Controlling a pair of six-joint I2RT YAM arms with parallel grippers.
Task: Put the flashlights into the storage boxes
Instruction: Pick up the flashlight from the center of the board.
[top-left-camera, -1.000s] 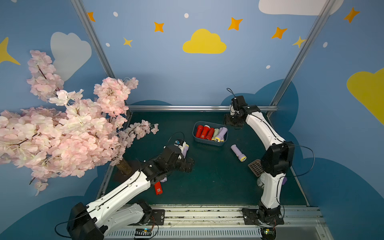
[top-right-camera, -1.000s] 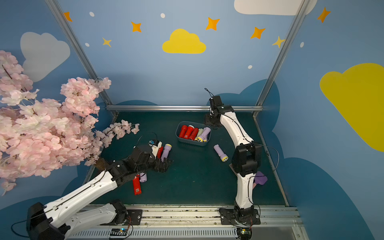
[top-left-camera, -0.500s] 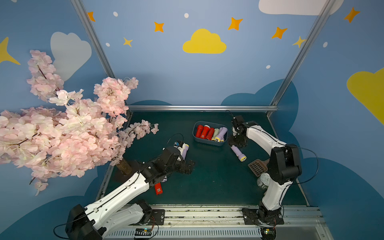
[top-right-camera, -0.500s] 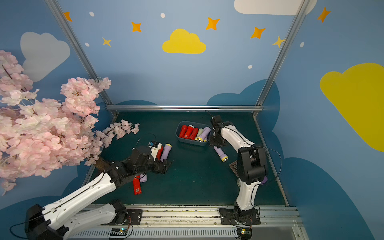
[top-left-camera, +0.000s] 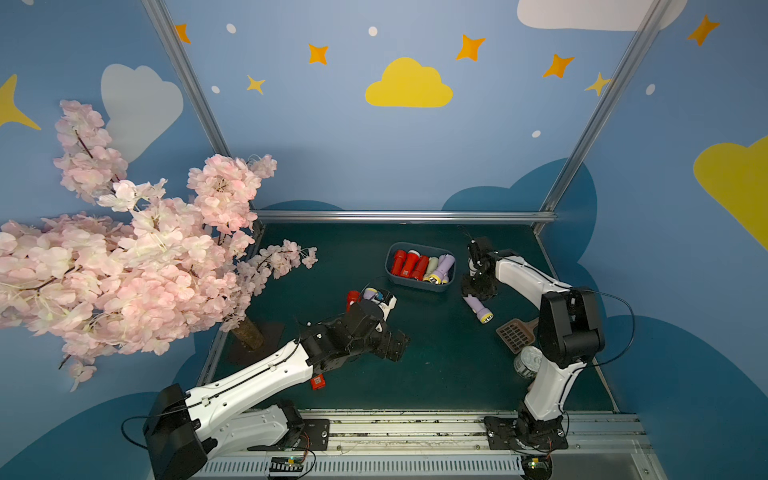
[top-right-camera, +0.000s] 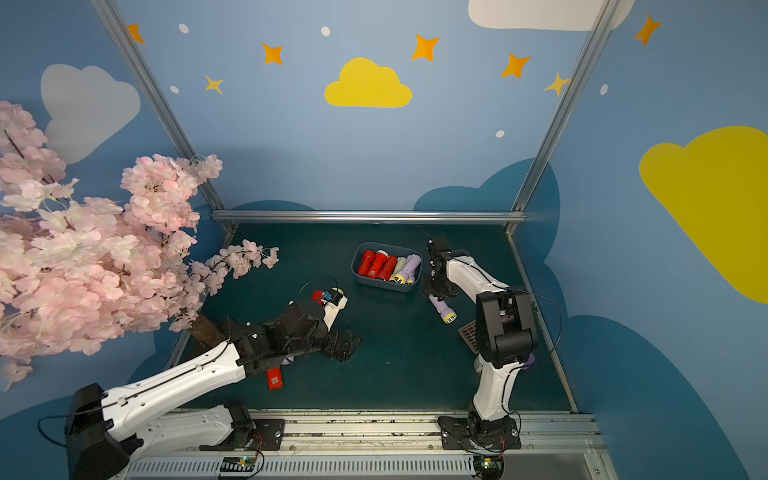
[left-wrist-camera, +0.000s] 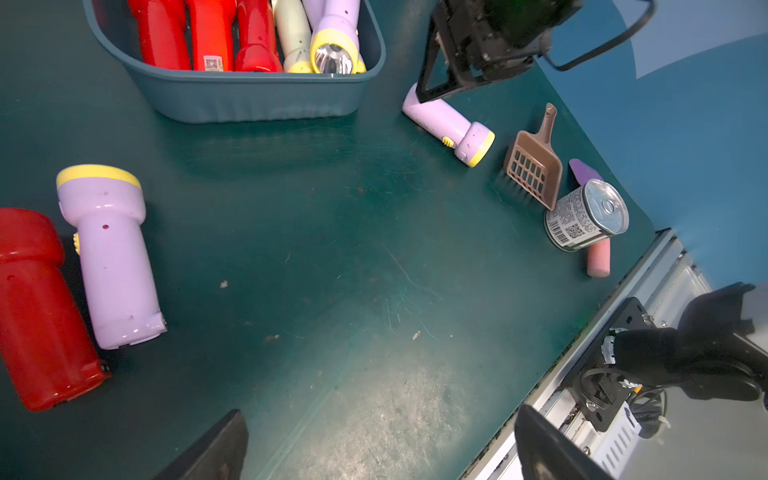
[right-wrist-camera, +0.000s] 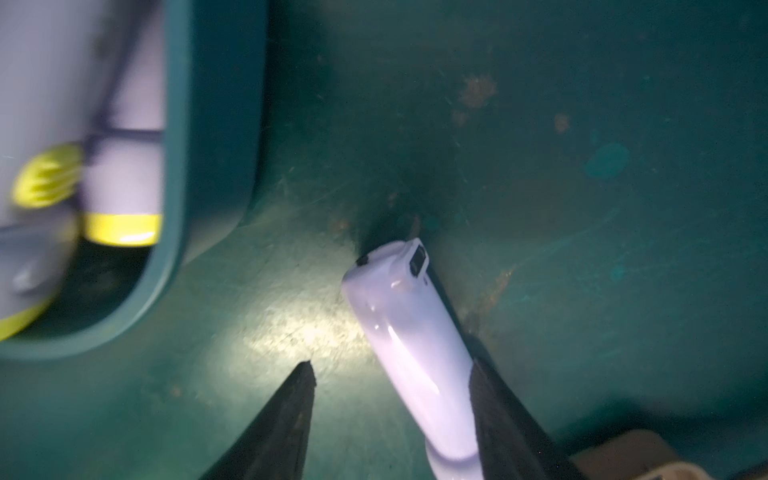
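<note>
The right gripper (right-wrist-camera: 390, 365) points down at the green surface (top-left-camera: 436, 365), its jaws parted around the handle of a lilac flashlight (right-wrist-camera: 411, 332). One finger (right-wrist-camera: 503, 415) lies against the handle and the other stands clear of it, so nothing is clamped. This flashlight lies flat just right of the storage bin (top-left-camera: 419, 286), apart from it, with its yellow-ringed head toward the near right.

The bin sits at the far middle of the surface. It holds three red flashlights (top-left-camera: 409, 264), a pale yellow flashlight (top-left-camera: 431, 266) and lilac ones at its right end.

On the near right of the loose flashlight lie a brown scoop (left-wrist-camera: 534, 170), a tin can (left-wrist-camera: 588, 216) and, just beside the can, a pink cylinder (left-wrist-camera: 598, 259).

The left gripper (left-wrist-camera: 380, 415) hangs over the middle of the surface with its jaws spread wide and nothing between them. Left of the bin and nearer, a second lilac flashlight (left-wrist-camera: 112, 257) and a red flashlight (left-wrist-camera: 37, 307) lie side by side. Another red one (top-left-camera: 318, 380) lies partly under the left arm. A blossom tree (top-left-camera: 124, 257) fills the left side.
</note>
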